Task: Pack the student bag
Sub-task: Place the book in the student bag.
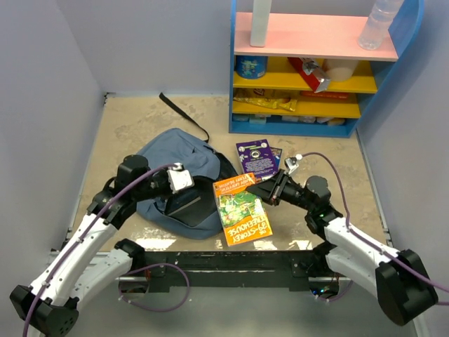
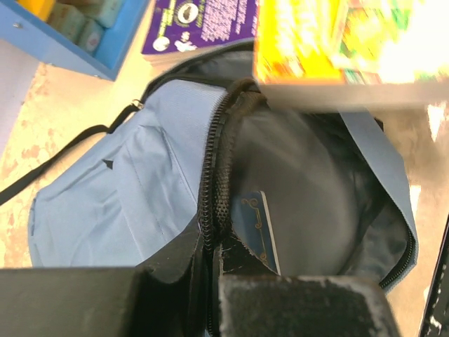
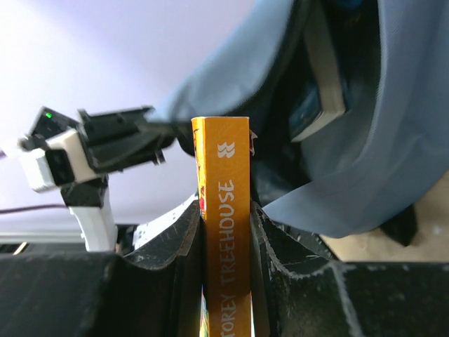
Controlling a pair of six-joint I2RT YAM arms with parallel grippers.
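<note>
The large, soft, slate-blue fabric student bag (image 1: 165, 158) lies left of the middle of the bench (image 1: 140, 119), and its mouth is held open by the left hand (image 2: 210, 246), shut on the zipper rim (image 2: 210, 175). The thin orange paperback book (image 1: 242, 210), clamped across its covers by the right hand (image 3: 223, 210), is best slid in flat beside the dark-blue book (image 2: 256, 225) inside.

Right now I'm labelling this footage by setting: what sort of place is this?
Probably a staged robot test booth, not a real classroom: plain walls box in a tabletop, with a colourful snack shelf, a backpack and an orange book as props.
</note>
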